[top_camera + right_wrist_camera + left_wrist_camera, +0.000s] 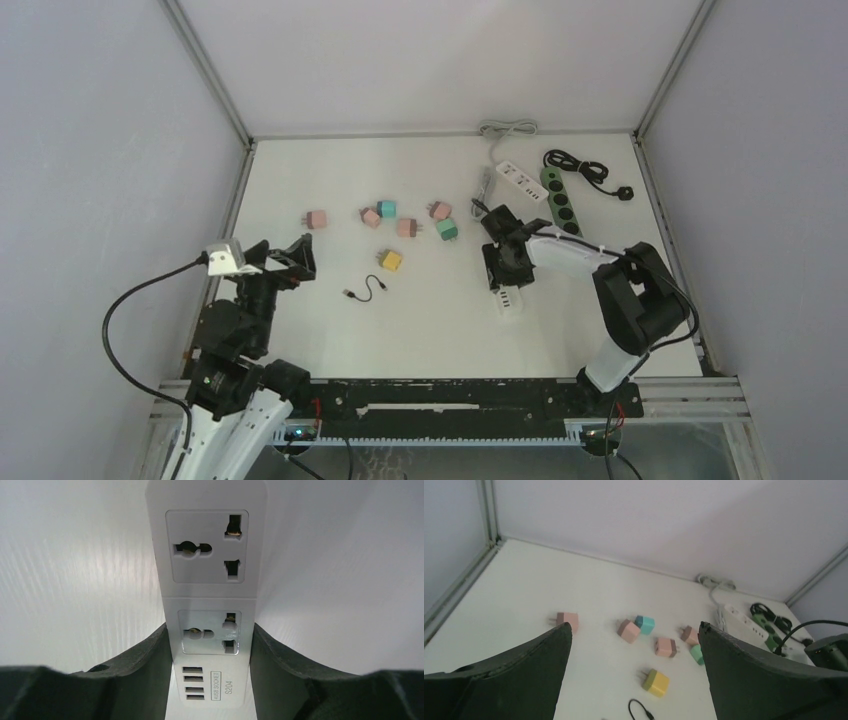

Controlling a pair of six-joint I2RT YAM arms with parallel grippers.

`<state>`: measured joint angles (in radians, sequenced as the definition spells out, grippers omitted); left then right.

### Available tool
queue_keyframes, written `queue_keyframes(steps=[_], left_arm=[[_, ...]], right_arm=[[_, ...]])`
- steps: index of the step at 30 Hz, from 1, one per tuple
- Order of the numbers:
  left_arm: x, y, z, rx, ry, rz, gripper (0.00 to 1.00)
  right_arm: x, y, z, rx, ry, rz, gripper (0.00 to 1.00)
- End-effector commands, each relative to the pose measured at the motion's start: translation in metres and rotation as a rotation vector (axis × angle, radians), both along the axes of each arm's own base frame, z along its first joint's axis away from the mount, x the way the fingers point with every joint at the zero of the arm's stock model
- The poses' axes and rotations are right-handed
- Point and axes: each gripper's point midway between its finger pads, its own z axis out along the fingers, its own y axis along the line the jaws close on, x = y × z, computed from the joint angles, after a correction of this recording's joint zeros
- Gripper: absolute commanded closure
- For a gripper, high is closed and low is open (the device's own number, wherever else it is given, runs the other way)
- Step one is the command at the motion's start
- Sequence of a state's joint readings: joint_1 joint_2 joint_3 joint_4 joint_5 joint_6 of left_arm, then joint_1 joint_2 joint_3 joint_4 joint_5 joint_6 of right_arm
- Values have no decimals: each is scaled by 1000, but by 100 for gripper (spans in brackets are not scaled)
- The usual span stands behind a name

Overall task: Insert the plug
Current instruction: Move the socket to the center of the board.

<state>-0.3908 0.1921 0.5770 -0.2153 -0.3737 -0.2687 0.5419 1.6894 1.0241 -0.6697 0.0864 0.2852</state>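
A white power strip (210, 555) with two universal sockets and several USB ports lies flat on the table. My right gripper (210, 627) is shut on its long sides near the USB end; from above the strip's end (508, 302) sticks out below the gripper (505, 262). Several small cube plugs lie mid-table: yellow (391, 260), green (447, 230), teal (387, 208) and pink ones (406, 227). My left gripper (290, 255) hovers open at the left, with the yellow plug (656, 682) ahead between its fingers' line of sight and nothing held.
A second white strip (515, 180) and a green strip (560, 200) with a black cord lie at the back right. A short black cable (365, 291) lies near the yellow plug. One pink plug (317, 219) sits apart at the left. Walls enclose the table.
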Motion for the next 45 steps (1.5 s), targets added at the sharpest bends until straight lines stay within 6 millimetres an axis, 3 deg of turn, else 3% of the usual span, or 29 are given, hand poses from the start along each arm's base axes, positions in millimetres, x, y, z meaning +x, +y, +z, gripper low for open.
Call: queue_keyframes(steps=[1, 9, 17, 24, 26, 39, 45], left_arm=[[0, -23, -1, -15, 100, -114, 0], [7, -38, -41, -27, 315, -157, 0], [16, -58, -73, -31, 493, -216, 0], [26, -80, -95, -60, 612, -276, 0], [30, -83, -100, -66, 634, -279, 0], [49, -113, -145, -17, 802, -306, 0], [65, -125, -152, 22, 860, -313, 0]], right_arm=[[-15, 6, 7, 38, -55, -103, 62], [-36, 22, 1, 50, -77, -89, 59], [-36, 40, 11, 115, -133, -71, 35], [-39, 46, 18, 186, -156, -56, 27], [-40, 48, 18, 206, -160, -52, 19], [-44, 92, 29, 388, -173, 54, 17], [-41, 86, 41, 399, -241, 61, 11]])
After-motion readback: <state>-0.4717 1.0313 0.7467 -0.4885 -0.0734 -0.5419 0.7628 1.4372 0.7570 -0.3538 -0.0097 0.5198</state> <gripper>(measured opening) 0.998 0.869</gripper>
